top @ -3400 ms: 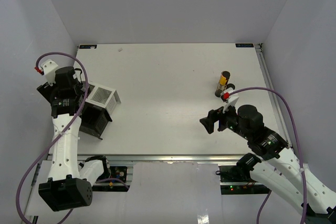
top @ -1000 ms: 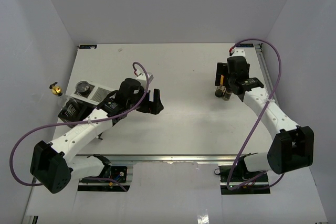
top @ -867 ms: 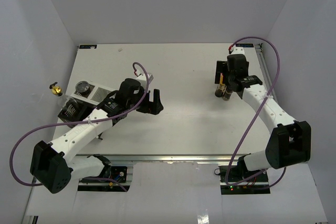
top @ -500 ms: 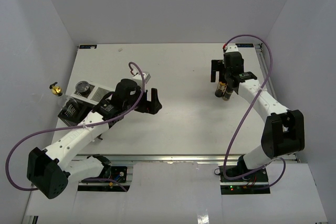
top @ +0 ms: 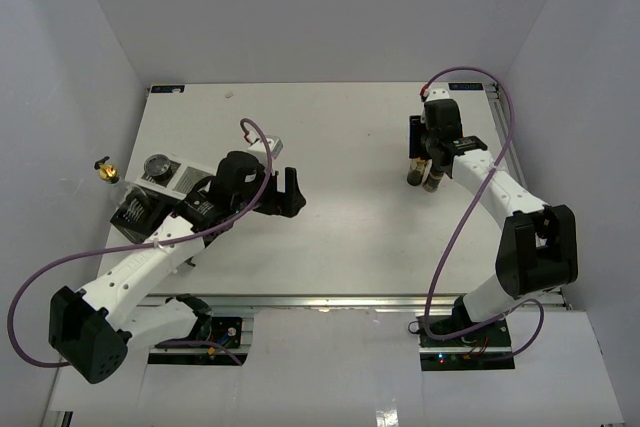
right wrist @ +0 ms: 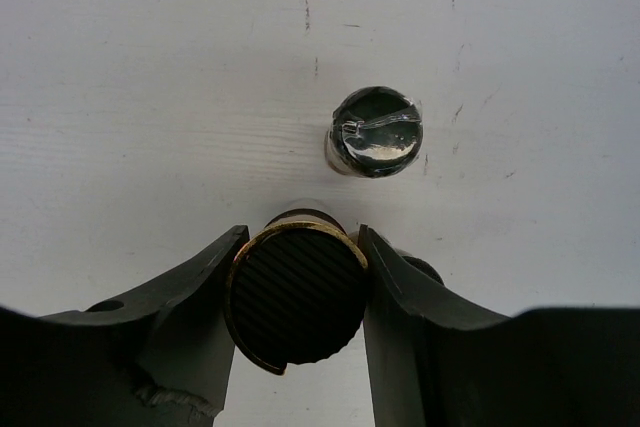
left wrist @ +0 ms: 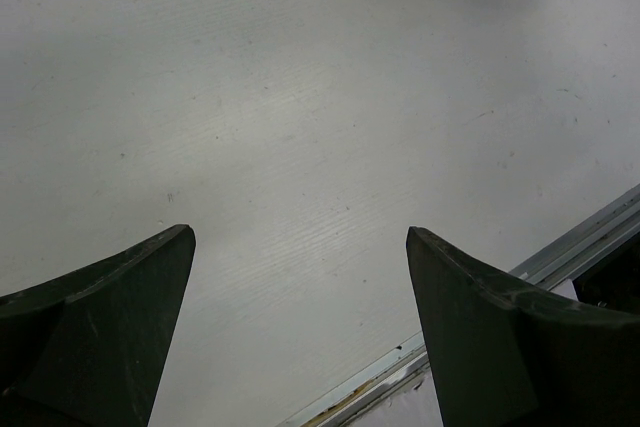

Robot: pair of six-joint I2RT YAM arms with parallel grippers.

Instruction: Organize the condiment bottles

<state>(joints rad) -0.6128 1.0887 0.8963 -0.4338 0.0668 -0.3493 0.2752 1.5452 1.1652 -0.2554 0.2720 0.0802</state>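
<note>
At nine o'clock on the white counter (top: 350, 137), a squat clear jar with a grey lid (top: 157, 167) stands at the black-and-white compartmented rack (top: 183, 180). The left tool (left wrist: 300, 237) hangs spread over bare counter. Near three o'clock, the right tool (right wrist: 300, 232) pinches the tall clear square bottle's gold cap (right wrist: 295, 302). The slim dark yellow-labelled bottle (right wrist: 375, 132) stands just beside it, at its one o'clock in the wrist view.

Right end effector (top: 420, 155) on gold-capped bottle (top: 413, 175), dark bottle (top: 433, 183) just beside
</note>
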